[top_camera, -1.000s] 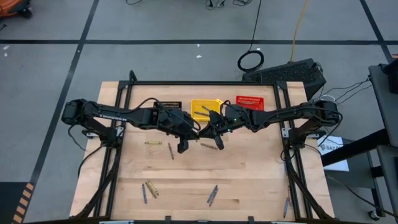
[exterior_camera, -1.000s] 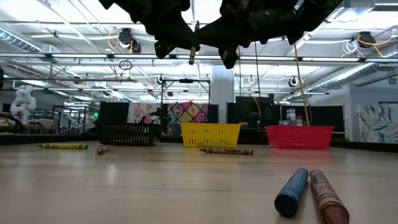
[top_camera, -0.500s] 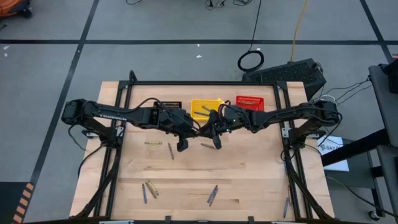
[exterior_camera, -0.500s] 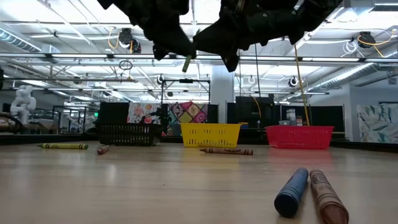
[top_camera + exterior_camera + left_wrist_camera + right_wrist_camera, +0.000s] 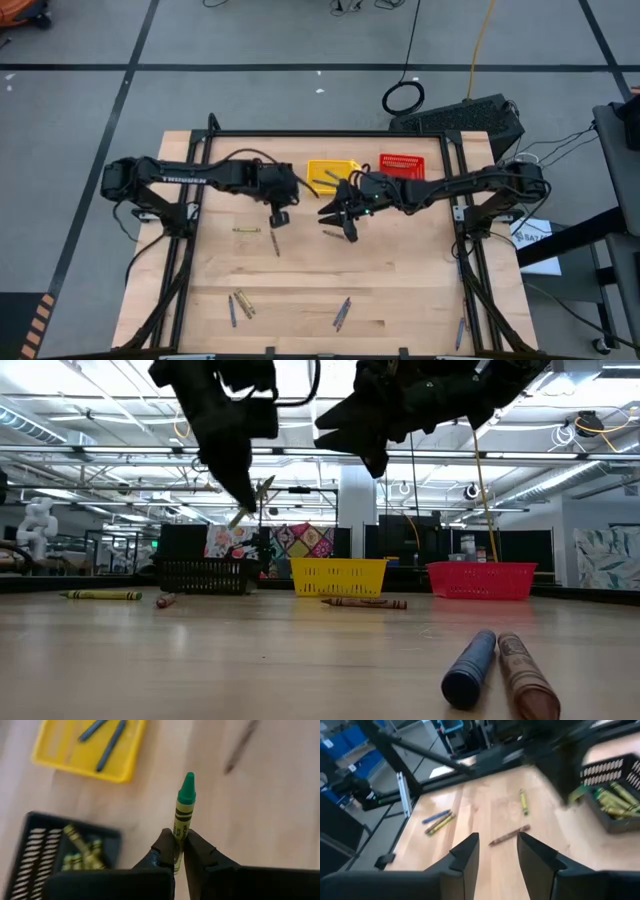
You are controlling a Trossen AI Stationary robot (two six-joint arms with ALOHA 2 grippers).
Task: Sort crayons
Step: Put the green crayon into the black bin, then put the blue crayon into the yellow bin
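Observation:
My left gripper (image 5: 181,849) is shut on a crayon (image 5: 184,802) with an olive-yellow wrapper and a green tip. It hangs high above the table (image 5: 400,270), near the black mesh basket (image 5: 270,170); in the low view the crayon (image 5: 255,500) slants below the gripper (image 5: 240,510). My right gripper (image 5: 495,852) stands open with nothing between its fingers, mid-table in front of the yellow basket (image 5: 332,173). Several crayons lie loose on the wood, one brownish-red (image 5: 335,233) and one olive (image 5: 247,230). My left gripper pinches the crayon's wrapped rear end (image 5: 178,832) between its two fingertips (image 5: 167,847). The fingers slant steeply down from above and lie across the crayon. Its green tip sticks out beyond them, lifted clear of the table.
Black, yellow (image 5: 90,750) and red (image 5: 402,165) mesh baskets stand in a row at the far edge. The black one (image 5: 60,850) holds olive crayons, the yellow one blue crayons. More crayons lie near the front edge (image 5: 238,305), (image 5: 342,313), (image 5: 460,333).
My right gripper has opened and let go of the crayon. My left gripper, still shut on it, has swung away toward the table's left and far edge, nearer the black basket, sinking a little and tipping more steeply down.

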